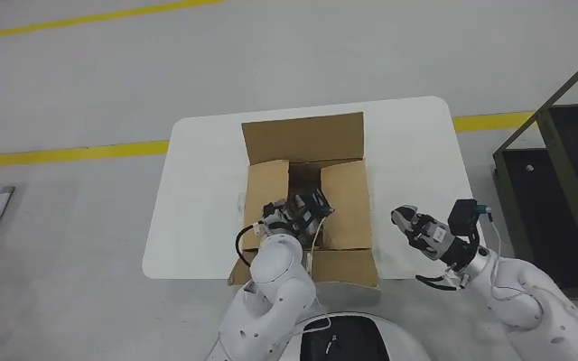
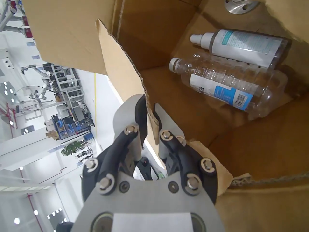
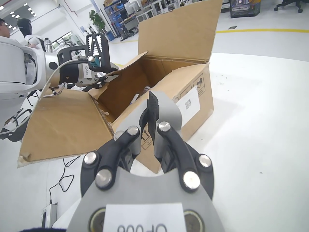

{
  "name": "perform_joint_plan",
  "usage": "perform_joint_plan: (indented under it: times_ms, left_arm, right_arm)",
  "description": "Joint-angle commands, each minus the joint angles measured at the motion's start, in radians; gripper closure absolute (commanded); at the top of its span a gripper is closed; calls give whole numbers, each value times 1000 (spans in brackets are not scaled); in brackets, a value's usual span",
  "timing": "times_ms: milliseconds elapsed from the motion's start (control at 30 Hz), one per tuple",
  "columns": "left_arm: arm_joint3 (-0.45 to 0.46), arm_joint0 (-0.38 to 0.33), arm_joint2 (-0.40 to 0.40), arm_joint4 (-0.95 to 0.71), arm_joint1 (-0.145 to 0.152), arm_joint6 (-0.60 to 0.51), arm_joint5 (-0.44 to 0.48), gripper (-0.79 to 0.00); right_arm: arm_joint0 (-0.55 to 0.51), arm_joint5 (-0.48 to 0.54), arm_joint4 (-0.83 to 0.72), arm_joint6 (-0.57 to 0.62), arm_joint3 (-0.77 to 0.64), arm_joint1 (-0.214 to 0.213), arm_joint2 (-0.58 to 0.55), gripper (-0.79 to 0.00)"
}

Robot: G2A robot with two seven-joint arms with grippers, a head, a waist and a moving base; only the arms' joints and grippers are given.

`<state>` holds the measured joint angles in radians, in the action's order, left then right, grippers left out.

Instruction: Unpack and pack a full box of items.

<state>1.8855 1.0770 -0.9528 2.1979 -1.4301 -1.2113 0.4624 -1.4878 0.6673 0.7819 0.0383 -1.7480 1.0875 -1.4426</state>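
An open cardboard box [image 1: 302,140] stands mid-table, its front and back flaps spread, its side flaps folded inward. My left gripper [image 2: 150,113] is over the box's near left side, shut on the torn edge of a side flap [image 2: 120,73]; the same pinch appears in the right wrist view, left gripper [image 3: 107,77]. On the box floor lie a clear plastic bottle [image 2: 224,85], a white spray bottle [image 2: 241,47] and a metal flange [image 2: 237,1]. My right gripper [image 3: 151,102] hovers over the table to the right of the box [image 3: 190,80], shut and holding nothing; in the top view it is the right gripper [image 1: 406,221].
The white table [image 1: 411,144] has free room to the right of and behind the box. A dark metal rack [image 1: 542,180] stands off the table's right edge. A flap [image 3: 60,126] hangs out over the near table edge.
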Motion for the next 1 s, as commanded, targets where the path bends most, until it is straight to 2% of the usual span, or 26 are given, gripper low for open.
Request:
perform_joint_plan:
  times_ms: [0,100,233,267,300,333,700,967]
  left_arm:
    - [21,7,-20,-35,-4,2,-25,0]
    - [46,5,-52,-77,-9,-17,-50,0]
    - [72,-8,-66,-36,-11,-28,-44,0]
    - [74,-12,-71,-37,-12,-30,-39,-163]
    - [77,-19,-74,-22,-12,-30,-30,-671]
    - [77,-22,-75,-14,-13,-28,-20,-785]
    - [87,-43,-175,123,-2,18,72,-785]
    - [60,-34,-319,246,19,87,131,-785]
  right_arm:
    - [27,9,-10,9,10,3,22,0]
    - [79,28,-17,37,35,8,66,0]
    - [149,52,-20,78,79,17,142,0]
    - [164,54,-20,86,90,20,159,0]
    - [179,60,-11,97,101,22,176,0]
    - [193,67,-5,105,114,24,191,0]
    - [279,76,-3,140,201,35,250,0]
    - [290,74,5,135,213,35,245,0]
